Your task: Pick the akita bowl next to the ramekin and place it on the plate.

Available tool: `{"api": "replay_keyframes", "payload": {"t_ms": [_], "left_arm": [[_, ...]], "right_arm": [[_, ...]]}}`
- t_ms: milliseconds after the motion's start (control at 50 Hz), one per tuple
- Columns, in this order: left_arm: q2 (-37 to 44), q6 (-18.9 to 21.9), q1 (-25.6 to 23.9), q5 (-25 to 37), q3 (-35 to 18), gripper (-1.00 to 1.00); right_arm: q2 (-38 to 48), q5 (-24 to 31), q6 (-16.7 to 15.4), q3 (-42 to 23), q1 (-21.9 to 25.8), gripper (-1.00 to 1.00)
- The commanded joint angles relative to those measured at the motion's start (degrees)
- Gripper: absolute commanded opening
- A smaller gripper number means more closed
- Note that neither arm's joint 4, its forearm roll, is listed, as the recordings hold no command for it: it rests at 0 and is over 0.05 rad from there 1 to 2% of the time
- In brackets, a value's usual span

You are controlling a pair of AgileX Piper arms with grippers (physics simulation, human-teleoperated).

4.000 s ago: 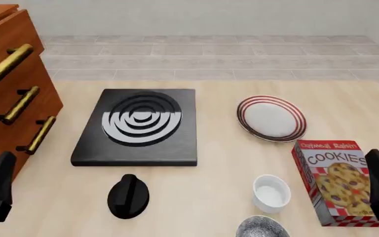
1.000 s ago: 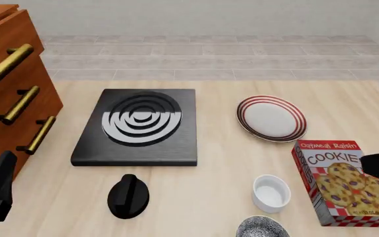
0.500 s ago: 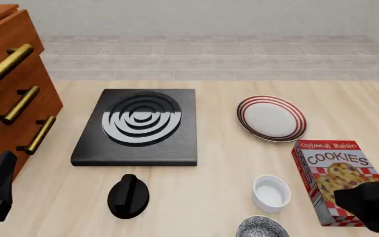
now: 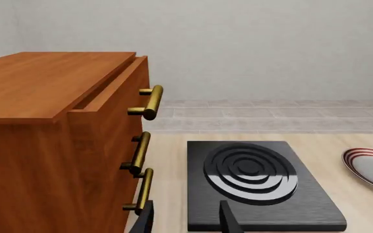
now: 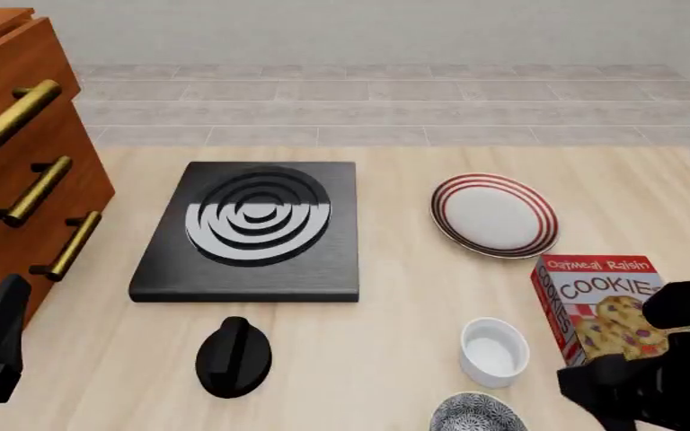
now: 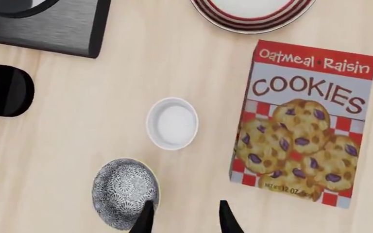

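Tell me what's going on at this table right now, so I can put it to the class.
A two-armed robot is going for the akita bowl, which sits on the table beside the ramekin. The right end effector hangs above the table, open, one finger over the bowl's rim, nothing gripped yet. The plate waits empty farther back, past the cookie box. The left end effector is open and idle near the drawer cabinet and stove burner.
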Motion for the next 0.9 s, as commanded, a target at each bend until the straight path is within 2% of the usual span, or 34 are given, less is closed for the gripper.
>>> {"api": "replay_keyframes", "payload": {"t_ms": [20, 180, 220, 240, 320, 360, 380, 420, 440, 460, 480, 540, 560, 620, 640, 680, 700, 720, 760, 780, 800, 820, 840, 860, 880, 900], "left_arm": [[0.00, 0.00, 0.00, 0.00, 0.00, 1.00], [0.00, 0.00, 0.00, 0.00, 0.00, 1.00], [0.00, 0.00, 0.00, 0.00, 0.00, 1.00], [0.00, 0.00, 0.00, 0.00, 0.00, 1.00], [0.00, 0.00, 0.00, 0.00, 0.00, 1.00], [0.00, 0.00, 0.00, 0.00, 0.00, 1.00], [0.00, 0.00, 0.00, 0.00, 0.00, 1.00], [0.00, 0.00, 0.00, 0.00, 0.00, 1.00], [0.00, 0.00, 0.00, 0.00, 0.00, 1.00], [0.00, 0.00, 0.00, 0.00, 0.00, 1.00], [0.00, 0.00, 0.00, 0.00, 0.00, 1.00], [0.00, 0.00, 0.00, 0.00, 0.00, 1.00], [0.00, 0.00, 0.00, 0.00, 0.00, 1.00], [0.00, 0.00, 0.00, 0.00, 0.00, 1.00], [0.00, 0.00, 0.00, 0.00, 0.00, 1.00], [0.00, 0.00, 0.00, 0.00, 0.00, 1.00], [0.00, 0.00, 0.00, 0.00, 0.00, 1.00], [0.00, 0.00, 0.00, 0.00, 0.00, 1.00], [0.00, 0.00, 0.00, 0.00, 0.00, 1.00], [0.00, 0.00, 0.00, 0.00, 0.00, 1.00], [0.00, 0.00, 0.00, 0.00, 0.00, 1.00], [0.00, 0.00, 0.00, 0.00, 0.00, 1.00], [0.00, 0.00, 0.00, 0.00, 0.00, 1.00], [0.00, 0.00, 0.00, 0.00, 0.00, 1.00], [0.00, 0.00, 0.00, 0.00, 0.00, 1.00], [0.00, 0.00, 0.00, 0.00, 0.00, 1.00]], "right_arm": [[3.09, -5.80, 4.21, 3.80, 3.51, 1.00], [7.84, -12.57, 8.84, 7.35, 7.57, 1.00], [7.96, -13.09, 8.61, 8.00, 7.36, 1.00], [9.24, -14.43, 9.84, 8.25, 8.71, 1.00], [10.28, -15.85, 10.44, 9.17, 9.39, 1.00], [12.72, -18.37, 12.46, 9.72, 11.32, 1.00], [12.38, -18.31, 11.93, 10.02, 10.78, 1.00], [14.32, -20.38, 13.37, 10.52, 12.11, 1.00], [14.57, -20.75, 12.71, 10.84, 11.75, 1.00], [16.84, -22.88, 14.82, 10.95, 13.63, 1.00], [16.65, -23.24, 14.09, 11.56, 12.80, 1.00], [20.16, -27.20, 15.77, 12.74, 14.37, 1.00], [22.91, -29.62, 17.70, 12.97, 16.22, 1.00], [23.53, -30.97, 17.75, 13.62, 16.27, 1.00], [24.79, -32.40, 18.99, 13.99, 17.30, 1.00], [25.53, -33.47, 19.27, 14.48, 17.52, 1.00], [27.30, -34.98, 20.76, 14.44, 18.96, 1.00], [25.64, -33.82, 18.92, 14.94, 17.20, 1.00], [25.98, -34.04, 19.53, 14.94, 17.72, 1.00], [24.83, -33.04, 17.62, 15.41, 16.03, 1.00], [25.89, -34.06, 19.33, 15.11, 17.53, 1.00], [25.95, -34.13, 19.34, 15.11, 17.54, 1.00], [25.99, -34.05, 16.09, 16.06, 15.14, 1.00], [28.12, -36.08, 18.52, 15.59, 17.47, 1.00], [28.26, -36.22, 18.54, 15.60, 17.49, 1.00], [26.69, -35.69, 17.04, 16.28, 15.82, 1.00]]}}
